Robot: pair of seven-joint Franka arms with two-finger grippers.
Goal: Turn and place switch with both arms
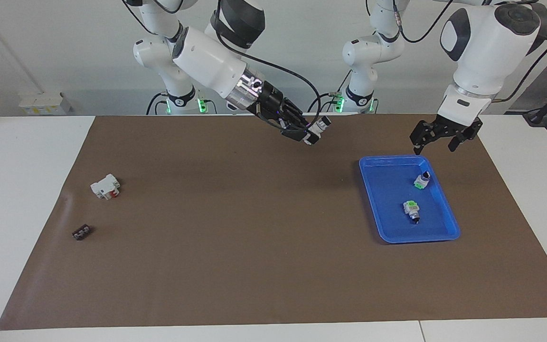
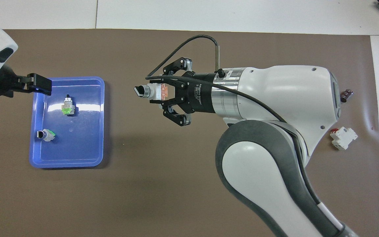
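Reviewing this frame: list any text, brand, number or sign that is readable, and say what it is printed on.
White lettering on the black body of the right gripper, which is shut on the switch: present in the overhead view, too small to read with certainty.
Small white print on the dark band of the left arm's base: too blurred to read.
Blue tray, white-and-red block, small black piece, left gripper: no text visible.
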